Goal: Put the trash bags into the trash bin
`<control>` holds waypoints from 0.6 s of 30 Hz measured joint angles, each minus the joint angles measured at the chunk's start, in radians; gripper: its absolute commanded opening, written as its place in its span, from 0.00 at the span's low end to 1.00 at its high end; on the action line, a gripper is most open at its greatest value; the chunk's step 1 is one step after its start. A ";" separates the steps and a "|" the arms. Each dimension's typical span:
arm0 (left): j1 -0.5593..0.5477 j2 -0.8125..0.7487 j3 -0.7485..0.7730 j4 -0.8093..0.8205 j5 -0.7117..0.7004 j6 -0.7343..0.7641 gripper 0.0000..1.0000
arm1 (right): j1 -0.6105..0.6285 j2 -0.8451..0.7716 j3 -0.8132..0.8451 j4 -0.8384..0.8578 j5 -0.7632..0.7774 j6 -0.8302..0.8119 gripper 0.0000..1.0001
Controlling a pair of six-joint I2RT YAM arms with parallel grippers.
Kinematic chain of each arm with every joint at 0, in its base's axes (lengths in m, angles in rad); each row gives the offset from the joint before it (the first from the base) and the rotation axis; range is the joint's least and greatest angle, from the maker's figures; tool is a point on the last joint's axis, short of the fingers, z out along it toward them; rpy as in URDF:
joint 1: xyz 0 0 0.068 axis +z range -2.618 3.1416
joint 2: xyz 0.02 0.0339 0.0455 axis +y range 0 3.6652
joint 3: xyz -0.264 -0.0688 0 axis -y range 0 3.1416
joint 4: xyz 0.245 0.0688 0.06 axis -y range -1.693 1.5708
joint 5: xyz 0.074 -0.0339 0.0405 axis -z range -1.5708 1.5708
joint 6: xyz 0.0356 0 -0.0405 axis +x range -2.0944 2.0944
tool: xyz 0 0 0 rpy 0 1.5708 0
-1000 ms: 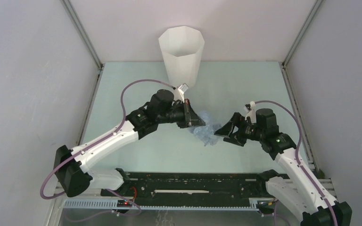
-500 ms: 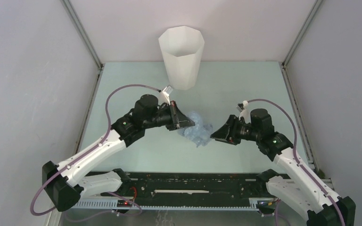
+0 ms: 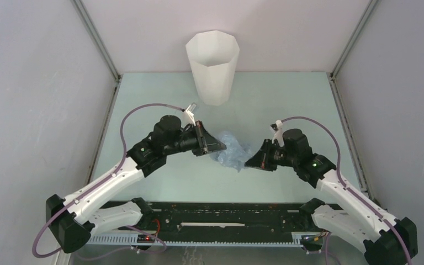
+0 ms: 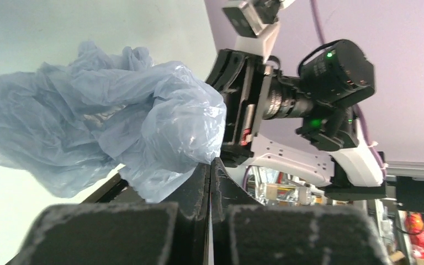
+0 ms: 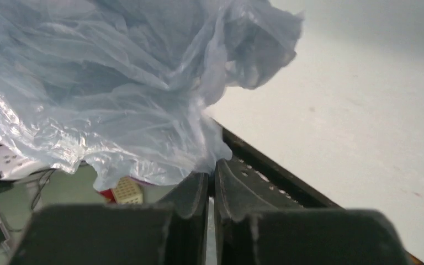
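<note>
The trash bag (image 3: 233,152), a crumpled pale-blue film, hangs between my two grippers above the middle of the table. My left gripper (image 3: 221,147) is shut on its left side; in the left wrist view the film (image 4: 116,127) bunches out from the closed tips (image 4: 210,163). My right gripper (image 3: 248,163) has its jaws pressed together on the bag's right edge, with film (image 5: 116,94) pinched at the tips (image 5: 213,174). The white faceted trash bin (image 3: 213,66) stands upright at the far edge, well behind both grippers.
A black rail (image 3: 226,212) runs along the near edge between the arm bases. Grey walls with metal corner posts (image 3: 96,41) close in the pale green table (image 3: 287,99) on three sides. The right arm's wrist (image 4: 314,88) fills the left wrist view's right half.
The right gripper went from wide open to closed on the bag's right edge. Both arms and the bag shifted left and slightly nearer; the left gripper stayed shut.
</note>
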 measured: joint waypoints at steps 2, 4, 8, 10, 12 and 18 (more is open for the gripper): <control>0.003 -0.013 0.002 -0.039 -0.022 0.020 0.07 | -0.017 -0.027 0.001 -0.048 0.035 -0.023 0.00; 0.004 -0.030 0.002 -0.105 -0.068 0.049 0.14 | -0.043 -0.083 0.002 -0.113 0.072 -0.053 0.00; 0.013 -0.058 -0.001 -0.248 -0.164 0.095 0.19 | -0.072 -0.176 0.003 -0.202 0.106 -0.116 0.00; 0.018 -0.067 -0.016 -0.264 -0.169 0.101 0.26 | -0.066 -0.175 0.024 -0.247 0.115 -0.152 0.00; 0.018 -0.072 -0.041 -0.273 -0.163 0.110 0.46 | -0.044 -0.151 0.067 -0.293 0.130 -0.188 0.00; 0.015 -0.095 -0.063 -0.267 -0.108 0.137 0.85 | -0.003 -0.058 0.224 -0.378 0.134 -0.266 0.00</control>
